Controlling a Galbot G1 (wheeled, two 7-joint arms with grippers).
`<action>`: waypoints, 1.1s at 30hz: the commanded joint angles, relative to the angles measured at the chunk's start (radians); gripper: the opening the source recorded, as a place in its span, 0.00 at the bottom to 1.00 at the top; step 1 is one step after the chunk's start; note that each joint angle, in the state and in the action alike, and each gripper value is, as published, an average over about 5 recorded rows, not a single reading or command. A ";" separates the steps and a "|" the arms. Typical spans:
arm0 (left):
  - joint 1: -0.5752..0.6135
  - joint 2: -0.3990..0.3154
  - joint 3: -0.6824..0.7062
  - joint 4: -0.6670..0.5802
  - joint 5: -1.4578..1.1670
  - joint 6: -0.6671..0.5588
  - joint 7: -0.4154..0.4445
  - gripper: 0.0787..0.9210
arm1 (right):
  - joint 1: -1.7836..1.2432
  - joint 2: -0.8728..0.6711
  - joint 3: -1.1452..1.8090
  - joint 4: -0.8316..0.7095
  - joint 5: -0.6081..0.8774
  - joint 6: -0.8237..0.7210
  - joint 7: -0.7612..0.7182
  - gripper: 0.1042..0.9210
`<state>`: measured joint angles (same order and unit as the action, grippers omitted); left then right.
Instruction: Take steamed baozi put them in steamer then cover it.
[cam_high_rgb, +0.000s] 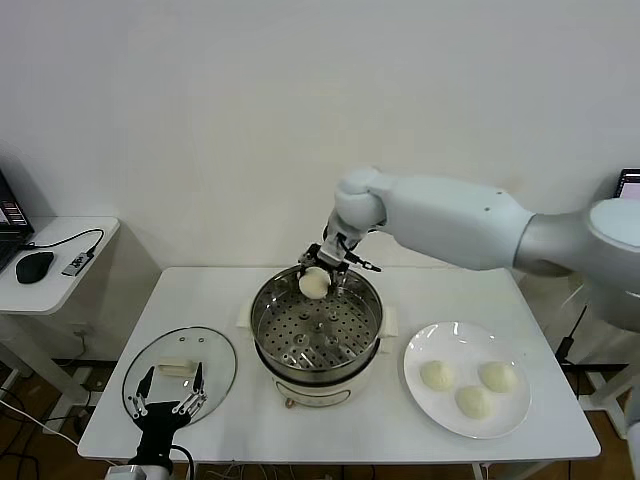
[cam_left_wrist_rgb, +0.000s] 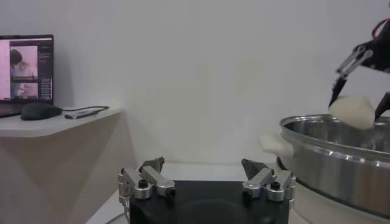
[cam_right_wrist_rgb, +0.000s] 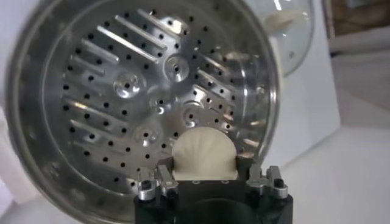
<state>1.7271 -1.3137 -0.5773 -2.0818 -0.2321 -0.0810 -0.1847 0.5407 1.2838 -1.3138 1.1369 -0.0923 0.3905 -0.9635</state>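
The right gripper (cam_high_rgb: 322, 272) hangs over the far rim of the steamer (cam_high_rgb: 268, 330), its fingers pinching one steamed baozi (cam_high_rgb: 314, 283) that is held at rim height, well above the perforated tray (cam_right_wrist_rgb: 122, 91), near the pot's back wall. In the right wrist view the bun (cam_right_wrist_rgb: 204, 155) fills the gap between the two fingers, and the holed tray below it lies bare across most of its width, with the steel wall rising all round. The steamer stands mid-table on its cream base, its side handles reaching out toward either side. To its right, near but apart, the white plate (cam_high_rgb: 425, 346) holds three more baozi (cam_high_rgb: 437, 375) in a loose cluster, clear of the plate's rim. To the steamer's left the cover (cam_high_rgb: 213, 350) lies flat on the white table (cam_high_rgb: 200, 290) close to the front left corner, handle up. The left gripper (cam_high_rgb: 165, 403) waits raised at the table's front edge, over the near side of the cover, fingers spread wide and holding nothing. A plain white wall backs the table. A side desk stands further left, carrying a mouse (cam_high_rgb: 35, 266), a cable and a laptop (cam_left_wrist_rgb: 25, 67).
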 joint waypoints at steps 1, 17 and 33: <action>-0.004 -0.001 0.002 0.000 0.000 0.000 0.001 0.88 | -0.043 0.051 -0.016 -0.075 -0.127 0.094 0.014 0.65; -0.016 -0.002 0.008 -0.007 0.018 0.008 -0.008 0.88 | -0.076 0.066 0.006 -0.117 -0.124 0.099 0.046 0.84; -0.034 0.027 0.012 -0.034 0.030 0.093 -0.021 0.88 | 0.291 -0.368 -0.054 0.480 0.480 -0.696 -0.046 0.88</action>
<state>1.6945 -1.2957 -0.5670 -2.1105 -0.2097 -0.0352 -0.2028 0.6726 1.1496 -1.3488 1.3175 0.1243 0.0872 -0.9847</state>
